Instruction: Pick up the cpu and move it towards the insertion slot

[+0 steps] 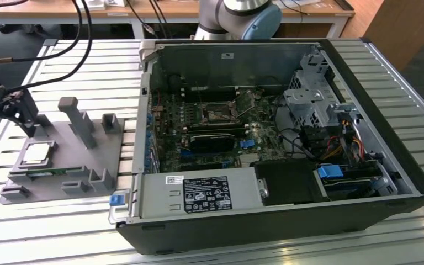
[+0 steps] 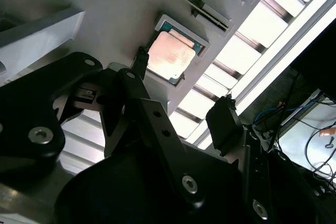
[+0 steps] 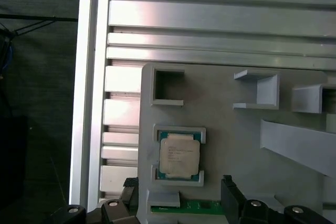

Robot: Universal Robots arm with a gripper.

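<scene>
Your black two-fingered tool [image 3: 179, 183], spread wide and empty, hovers near the silvery square cpu [image 3: 179, 155] in its grey plastic holder [image 3: 226, 124]. Descend skewed and a finger may catch the pocket rim — tilting the chip. The dark metal-framed insertion slot [image 1: 218, 114] lies well apart, inside the computer case [image 1: 271, 234].
</scene>
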